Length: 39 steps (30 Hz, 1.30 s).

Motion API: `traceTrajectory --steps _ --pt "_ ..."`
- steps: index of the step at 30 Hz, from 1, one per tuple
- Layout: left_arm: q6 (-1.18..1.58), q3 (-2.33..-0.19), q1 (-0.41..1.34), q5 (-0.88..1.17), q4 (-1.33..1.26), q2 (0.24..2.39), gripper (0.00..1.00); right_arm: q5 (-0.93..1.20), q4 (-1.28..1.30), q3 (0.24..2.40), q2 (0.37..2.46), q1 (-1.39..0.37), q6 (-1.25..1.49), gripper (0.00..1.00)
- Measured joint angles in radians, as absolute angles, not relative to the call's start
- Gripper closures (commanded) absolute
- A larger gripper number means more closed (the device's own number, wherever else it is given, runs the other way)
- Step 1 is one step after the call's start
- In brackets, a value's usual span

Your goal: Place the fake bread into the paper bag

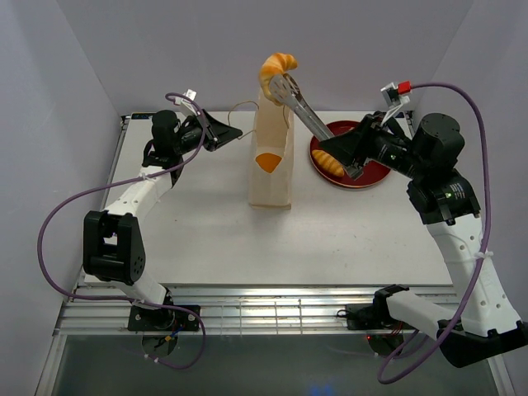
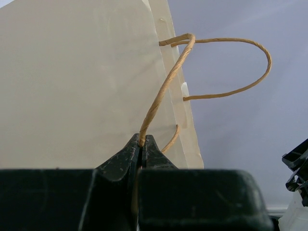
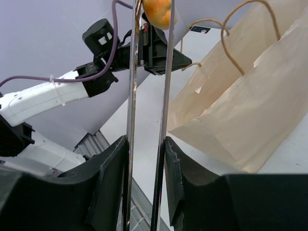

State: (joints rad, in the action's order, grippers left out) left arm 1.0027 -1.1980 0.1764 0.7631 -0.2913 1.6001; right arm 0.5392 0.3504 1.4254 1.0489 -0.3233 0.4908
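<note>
The paper bag point(image 1: 271, 177) stands upright at mid table. My left gripper point(image 1: 234, 133) is shut on its brown cord handle point(image 2: 163, 91), pinched at the fingertips point(image 2: 142, 140), with the bag point(image 2: 72, 86) just ahead. My right gripper point(image 1: 356, 155) is shut on metal tongs point(image 1: 307, 114). The tongs hold a golden croissant point(image 1: 278, 64) just above the bag's open top. In the right wrist view the tong arms point(image 3: 132, 96) run up between my gripper point(image 3: 146, 142) to the croissant point(image 3: 159, 12), with the bag point(image 3: 250, 96) on the right. Another pastry point(image 1: 328, 162) lies on the plate.
A dark red round plate point(image 1: 375, 175) sits right of the bag, under my right wrist. An orange patch point(image 1: 268, 161) shows on the bag's front. The left arm point(image 3: 48, 96) reaches in from the bag's left side. White walls enclose the table.
</note>
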Motion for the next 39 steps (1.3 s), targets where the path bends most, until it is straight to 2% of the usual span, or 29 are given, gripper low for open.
traceTrajectory --steps 15,28,39 --pt "1.002 -1.198 0.181 0.754 -0.292 1.600 1.00 0.657 0.374 1.271 1.055 -0.367 0.506 0.58" --pt "0.999 -1.185 0.181 0.747 -0.291 1.595 1.00 0.477 0.553 1.248 1.052 -0.369 0.440 0.57" --pt "0.999 -1.185 0.181 0.747 -0.292 1.591 1.00 0.437 0.606 1.262 1.050 -0.370 0.412 0.54"
